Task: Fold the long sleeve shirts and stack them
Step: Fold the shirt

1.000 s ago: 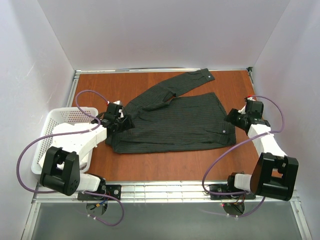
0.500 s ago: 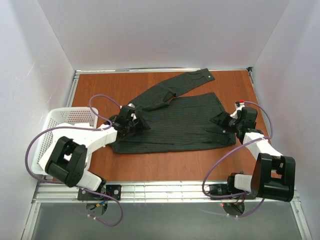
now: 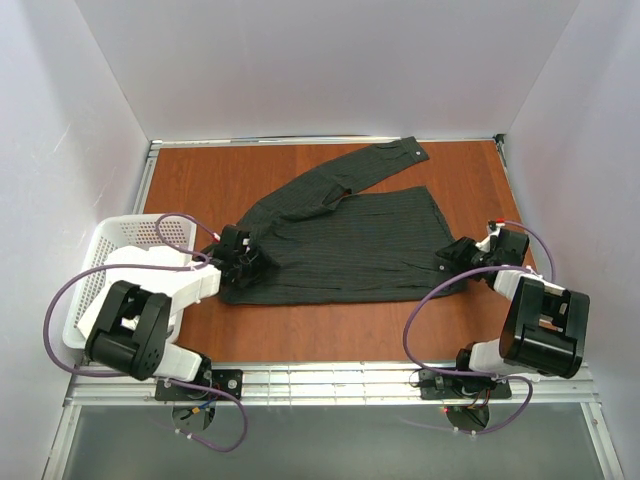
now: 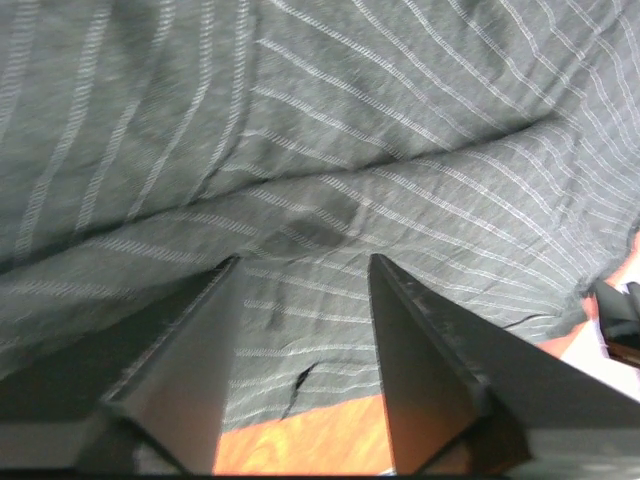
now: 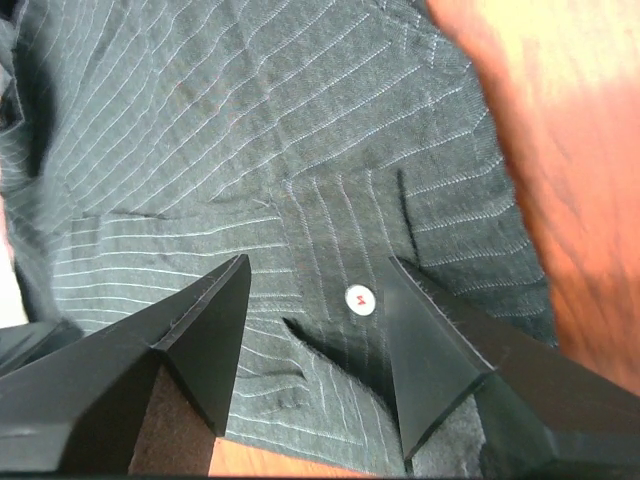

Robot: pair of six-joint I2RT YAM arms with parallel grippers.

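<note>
One long sleeve shirt (image 3: 350,245), dark with pale pinstripes, lies spread flat on the brown table (image 3: 200,180), one sleeve (image 3: 380,162) stretched toward the back. My left gripper (image 3: 253,268) is low over the shirt's near left corner. In the left wrist view its jaws (image 4: 305,262) stand open with flat fabric (image 4: 400,150) between them. My right gripper (image 3: 447,256) is at the shirt's near right corner. Its jaws (image 5: 320,262) are open over the hem, with a white button (image 5: 359,299) between the fingers.
A white perforated basket (image 3: 110,260) stands at the left edge of the table beside the left arm. White walls close in the back and both sides. A metal rail (image 3: 330,380) runs along the near edge.
Both grippers swung in over the shirt, then drew back and down to its near corners. The left jaws have narrowed. The shirt lies as before.
</note>
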